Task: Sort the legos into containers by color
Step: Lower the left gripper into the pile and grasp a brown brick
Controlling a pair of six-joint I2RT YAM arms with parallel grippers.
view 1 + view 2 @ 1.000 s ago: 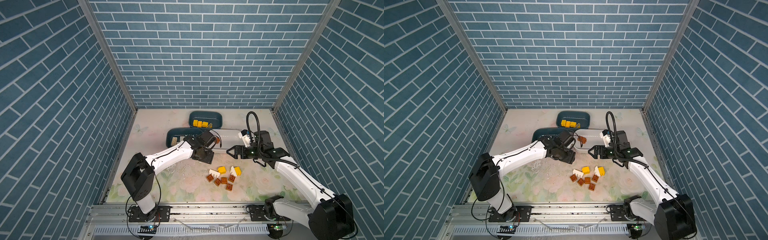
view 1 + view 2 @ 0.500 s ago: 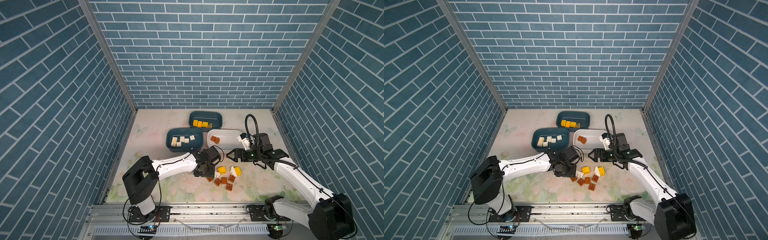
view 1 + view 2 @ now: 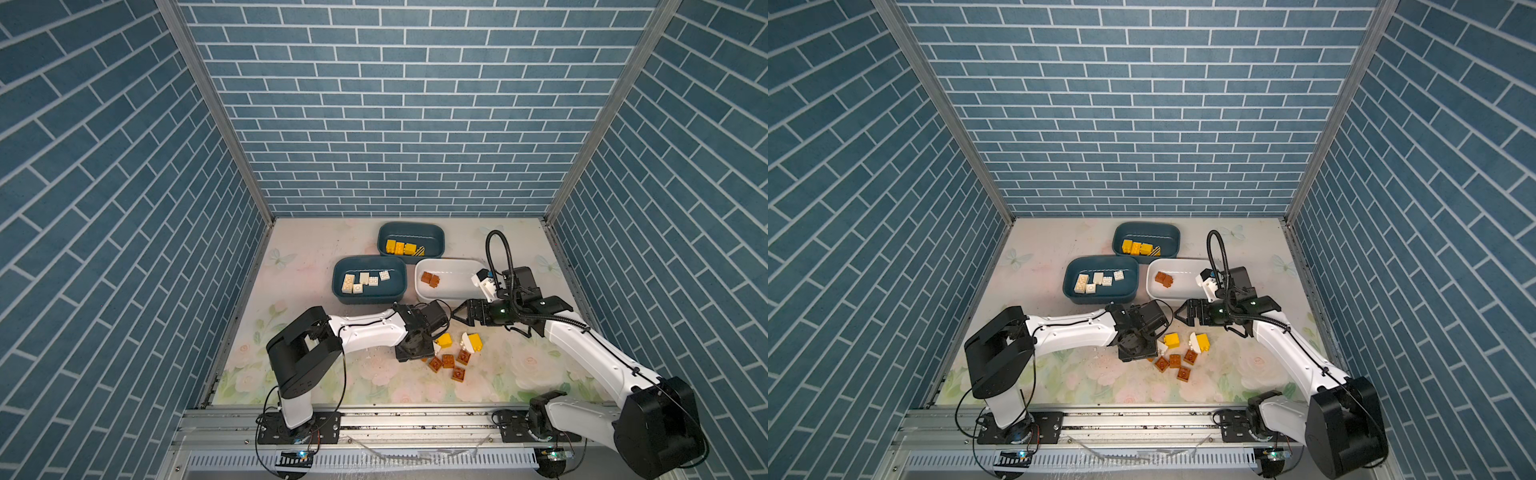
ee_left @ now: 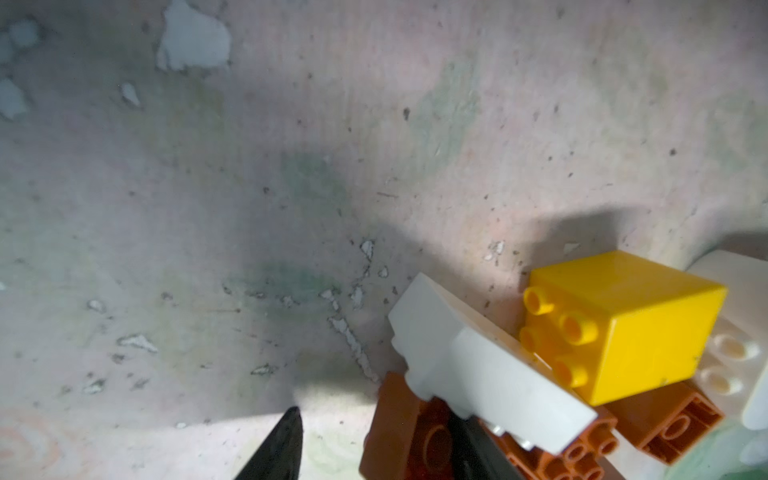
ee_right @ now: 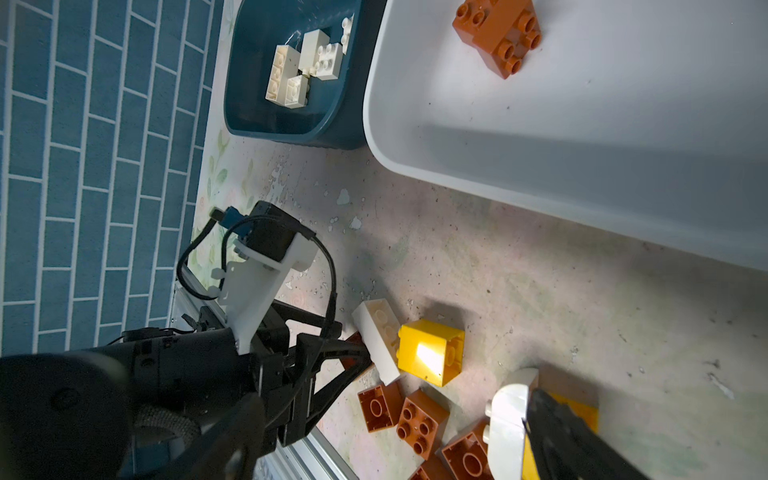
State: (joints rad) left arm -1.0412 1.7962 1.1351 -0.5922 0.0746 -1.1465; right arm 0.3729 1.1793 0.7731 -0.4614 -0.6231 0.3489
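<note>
Loose legos lie in a pile at the front middle: a yellow brick (image 3: 444,340), a white-and-yellow pair (image 3: 471,343) and several brown bricks (image 3: 449,361). My left gripper (image 3: 426,356) is down at the pile's left edge. In the left wrist view its jaws (image 4: 382,444) stand open around a brown brick (image 4: 403,432), with a gap on one side. A white brick (image 4: 478,365) leans over it beside the yellow brick (image 4: 623,324). My right gripper (image 3: 457,318) hovers wide open and empty between the white container (image 3: 449,298) and the pile.
A teal container (image 3: 370,296) holds several white bricks and the far teal container (image 3: 411,226) holds yellow ones. Two brown bricks (image 3: 430,279) lie in the white container. Blue brick-pattern walls enclose the table, and a metal rail (image 3: 374,415) runs along the front.
My left arm swung from over the containers down to the pile, and its jaws have narrowed. My right gripper drifted slightly forward toward the pile, still wide open.
</note>
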